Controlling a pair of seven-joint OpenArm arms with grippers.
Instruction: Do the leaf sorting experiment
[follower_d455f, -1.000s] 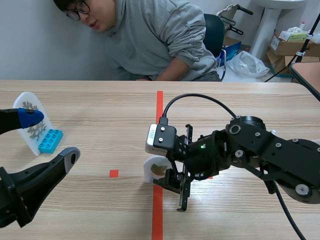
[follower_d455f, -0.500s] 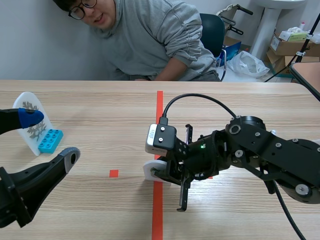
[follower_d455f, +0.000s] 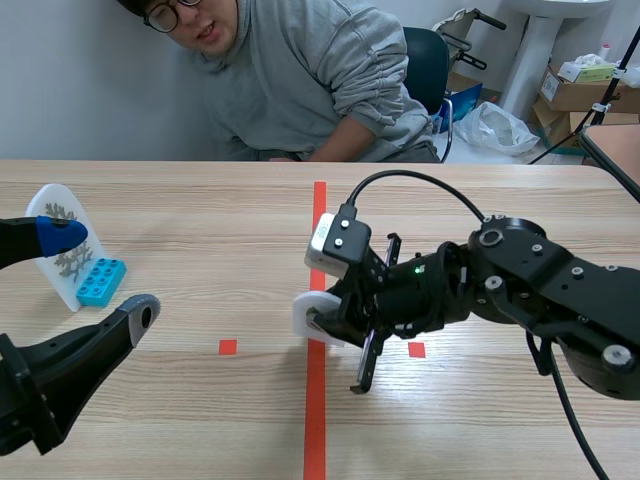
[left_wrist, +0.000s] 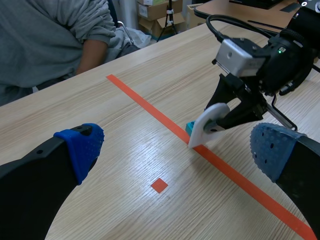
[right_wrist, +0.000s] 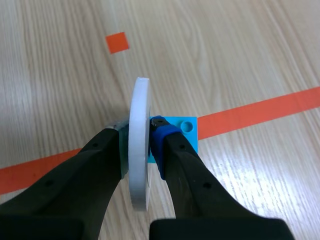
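Observation:
A white leaf card (follower_d455f: 308, 312) on a small blue brick base (right_wrist: 181, 131) is pinched in my right gripper (follower_d455f: 325, 322) over the red centre line. In the right wrist view the card (right_wrist: 139, 100) stands edge-on between the fingers, which are shut on it. From the left wrist view the same card (left_wrist: 207, 125) leans, its low end close to the table. A second white card with a grey leaf (follower_d455f: 62, 240) stands on a blue brick (follower_d455f: 100, 282) at the far left, right by my left gripper (follower_d455f: 100, 272), which is wide open and holds nothing.
A person in a grey sweatshirt (follower_d455f: 300, 80) leans over the far edge of the table. The red tape line (follower_d455f: 316, 420) runs down the middle, with small red squares (follower_d455f: 228, 347) on either side. Boxes and a chair stand behind the table at the back right.
My right gripper has moved a little toward the far side and right, carrying the white card with it. The left arm has stayed put. The person has shifted slightly.

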